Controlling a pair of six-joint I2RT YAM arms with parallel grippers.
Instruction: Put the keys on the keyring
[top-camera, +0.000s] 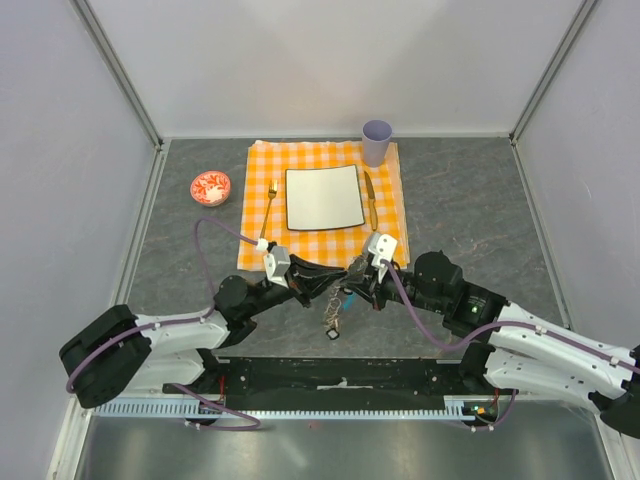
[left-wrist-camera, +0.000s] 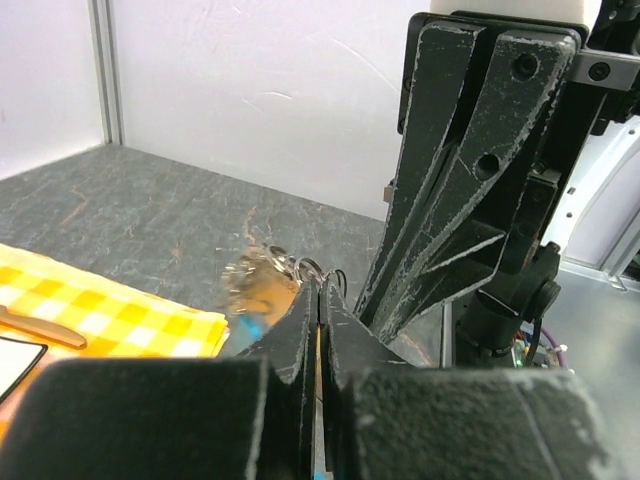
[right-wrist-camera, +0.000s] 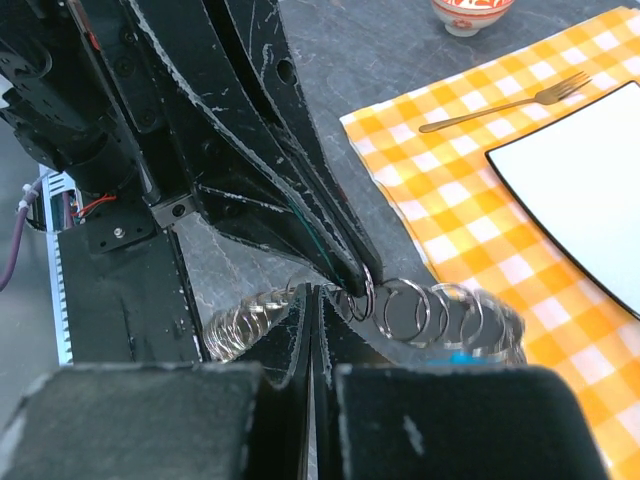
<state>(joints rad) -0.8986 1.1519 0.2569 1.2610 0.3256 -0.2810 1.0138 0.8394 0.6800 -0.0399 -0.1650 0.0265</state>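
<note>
Both grippers meet above the grey table just in front of the cloth. The keyring (top-camera: 350, 272) hangs between them with the keys (top-camera: 357, 266) bunched on it. Its turquoise tag (top-camera: 347, 300) and chain (top-camera: 332, 322) dangle below. My left gripper (top-camera: 340, 276) is shut; thin wire loops (left-wrist-camera: 312, 268) stick out at its tips (left-wrist-camera: 320, 290), with blurred brass and silvery keys (left-wrist-camera: 255, 288) beside them. My right gripper (top-camera: 358, 276) is shut too (right-wrist-camera: 316, 295). Motion-blurred wire rings (right-wrist-camera: 405, 310) spread beside it, touching the left gripper's fingertip (right-wrist-camera: 355, 272).
Behind the grippers lies an orange checked cloth (top-camera: 255, 215) with a white square plate (top-camera: 324, 197), a gold fork (top-camera: 270, 207) and a gold knife (top-camera: 370, 200). A lilac cup (top-camera: 377, 141) stands at its far right corner. A red-and-white bowl (top-camera: 210, 187) sits to the left.
</note>
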